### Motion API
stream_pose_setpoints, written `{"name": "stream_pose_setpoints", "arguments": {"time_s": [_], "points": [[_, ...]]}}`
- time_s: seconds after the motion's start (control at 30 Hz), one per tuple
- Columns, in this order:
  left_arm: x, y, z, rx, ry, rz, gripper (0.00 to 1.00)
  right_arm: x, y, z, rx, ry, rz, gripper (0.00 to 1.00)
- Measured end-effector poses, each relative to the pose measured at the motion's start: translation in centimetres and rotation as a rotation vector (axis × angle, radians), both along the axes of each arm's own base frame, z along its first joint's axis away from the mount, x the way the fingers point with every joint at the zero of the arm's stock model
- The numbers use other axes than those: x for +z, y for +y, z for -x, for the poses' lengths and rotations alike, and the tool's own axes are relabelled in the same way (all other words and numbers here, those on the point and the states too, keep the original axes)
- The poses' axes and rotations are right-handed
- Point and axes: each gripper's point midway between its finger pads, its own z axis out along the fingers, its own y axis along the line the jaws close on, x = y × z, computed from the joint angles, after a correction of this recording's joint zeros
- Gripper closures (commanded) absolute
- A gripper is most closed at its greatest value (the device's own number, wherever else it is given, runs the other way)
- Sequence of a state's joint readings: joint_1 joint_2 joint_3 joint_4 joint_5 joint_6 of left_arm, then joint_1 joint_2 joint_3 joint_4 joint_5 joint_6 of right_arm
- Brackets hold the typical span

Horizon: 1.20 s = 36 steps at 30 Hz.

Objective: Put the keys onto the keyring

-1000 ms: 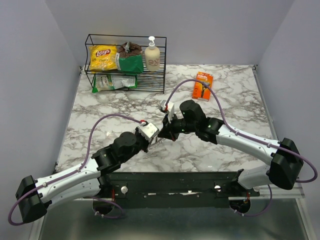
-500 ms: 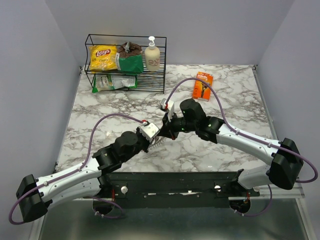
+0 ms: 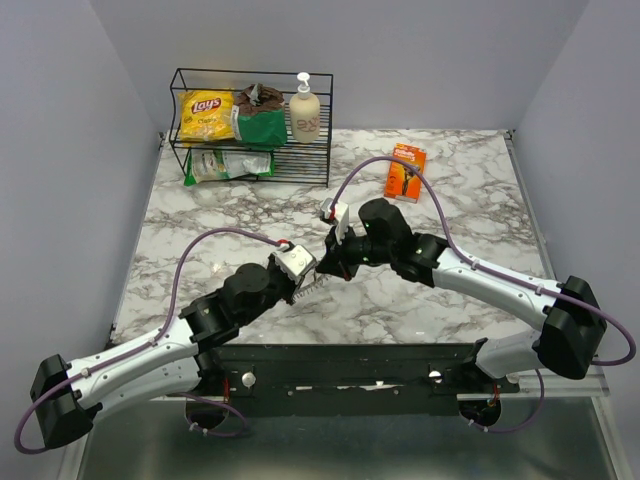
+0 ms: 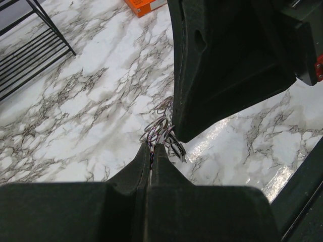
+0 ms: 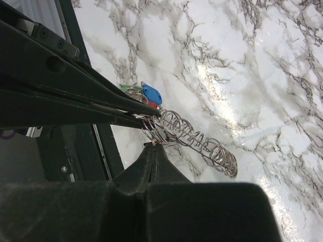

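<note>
The keyring (image 5: 194,135) is a chain of silvery wire loops hanging well above the marble, between both grippers near the table's middle (image 3: 318,284). My right gripper (image 5: 154,145) is shut on one loop at its near end. My left gripper (image 4: 151,149) is shut on a thin loop of the same keyring (image 4: 162,126), and its fingers (image 5: 116,108) reach in from the left in the right wrist view. The keys cluster behind the left fingertips, with a blue head (image 5: 151,94), a red head (image 5: 153,104) and a sliver of green (image 5: 128,86).
A black wire rack (image 3: 252,160) at the back left holds snack bags and a soap bottle (image 3: 305,115). An orange box (image 3: 405,171) lies at the back right of the marble table (image 3: 470,210). The arms' black base rail (image 3: 340,365) runs along the near edge.
Both grippers stay shut on the keyring at the same spot. The left arm has barely moved and the loops sit about as high as before.
</note>
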State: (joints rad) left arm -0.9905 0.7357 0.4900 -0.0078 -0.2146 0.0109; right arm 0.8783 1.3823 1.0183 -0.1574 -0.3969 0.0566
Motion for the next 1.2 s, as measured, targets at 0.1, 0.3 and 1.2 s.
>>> {"name": "stream_pose_setpoints", "arguments": {"time_s": [0.1,0.3,1.2], "points": [[0.0,0.0,0.0,-0.002,0.001,0.0,1.0,-0.1,-0.1,-0.1,-0.011,0.001,0.004,1.0],[0.3,0.1,0.1,-0.003,-0.004,0.008,1.0,-0.2,0.0,-0.1,-0.016,0.003,0.008,0.99],[1.5,0.0,1.0,-0.045,-0.039,0.078,1.0,2.4,-3.7,3.0,0.094,-0.257,-0.096,0.37]]}}
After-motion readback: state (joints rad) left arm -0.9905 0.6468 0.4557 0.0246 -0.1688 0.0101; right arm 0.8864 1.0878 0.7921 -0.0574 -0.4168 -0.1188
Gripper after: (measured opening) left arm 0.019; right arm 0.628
